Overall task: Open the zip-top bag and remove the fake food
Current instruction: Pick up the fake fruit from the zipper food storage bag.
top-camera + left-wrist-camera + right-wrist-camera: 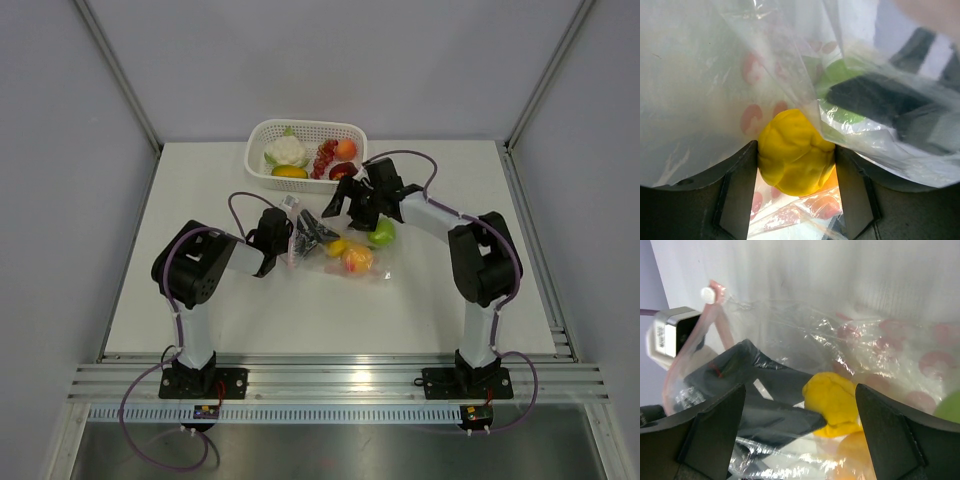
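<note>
Left hand (796, 200) astride yellow fake food (792, 160)

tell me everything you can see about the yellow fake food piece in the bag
The yellow piece is a lumpy, rounded lump of glossy plastic, plain yellow all over. It lies inside the clear zip-top bag, with an orange piece right against it. The left end effector, also inside the bag, has a finger at each of its sides, seemingly touching both.
</note>
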Controlling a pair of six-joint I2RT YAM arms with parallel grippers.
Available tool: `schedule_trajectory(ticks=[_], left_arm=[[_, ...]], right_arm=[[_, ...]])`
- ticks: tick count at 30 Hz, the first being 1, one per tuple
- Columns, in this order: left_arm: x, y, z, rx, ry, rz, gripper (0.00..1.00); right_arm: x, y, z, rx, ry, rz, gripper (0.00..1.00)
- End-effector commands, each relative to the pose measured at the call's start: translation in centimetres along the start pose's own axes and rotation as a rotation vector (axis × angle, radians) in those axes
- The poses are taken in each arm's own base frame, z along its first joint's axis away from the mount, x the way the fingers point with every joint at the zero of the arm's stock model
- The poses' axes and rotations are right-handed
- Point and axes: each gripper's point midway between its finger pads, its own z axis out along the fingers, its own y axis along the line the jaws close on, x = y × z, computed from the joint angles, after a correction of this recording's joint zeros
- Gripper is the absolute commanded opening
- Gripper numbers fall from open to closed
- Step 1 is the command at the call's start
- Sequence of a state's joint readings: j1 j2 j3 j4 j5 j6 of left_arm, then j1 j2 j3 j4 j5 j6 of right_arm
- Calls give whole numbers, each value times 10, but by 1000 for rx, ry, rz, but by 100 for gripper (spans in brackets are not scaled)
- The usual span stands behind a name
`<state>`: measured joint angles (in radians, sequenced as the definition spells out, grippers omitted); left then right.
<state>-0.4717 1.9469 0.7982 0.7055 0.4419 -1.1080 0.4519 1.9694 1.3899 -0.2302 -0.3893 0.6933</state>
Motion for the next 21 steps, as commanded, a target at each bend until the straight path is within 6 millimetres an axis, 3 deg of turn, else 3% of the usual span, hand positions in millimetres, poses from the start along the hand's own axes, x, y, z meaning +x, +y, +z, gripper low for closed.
schedule_trajectory(ticks=[1,5,11,21], left_arm=[[-5,-27,-3,93,-12,46,55],[-6,-30,-4,101,-16,51,54],[-7,-29,-5,97,-21,50,53],[-6,-31,-7,103,-18,44,51]], right_arm=[[-23,24,-40,8,-151,-97,99],[-37,27,-83,84,-265,-133,99],[-31,8,-118,224,-310,-44,99],[10,-36,-137,342,-306,131,99]])
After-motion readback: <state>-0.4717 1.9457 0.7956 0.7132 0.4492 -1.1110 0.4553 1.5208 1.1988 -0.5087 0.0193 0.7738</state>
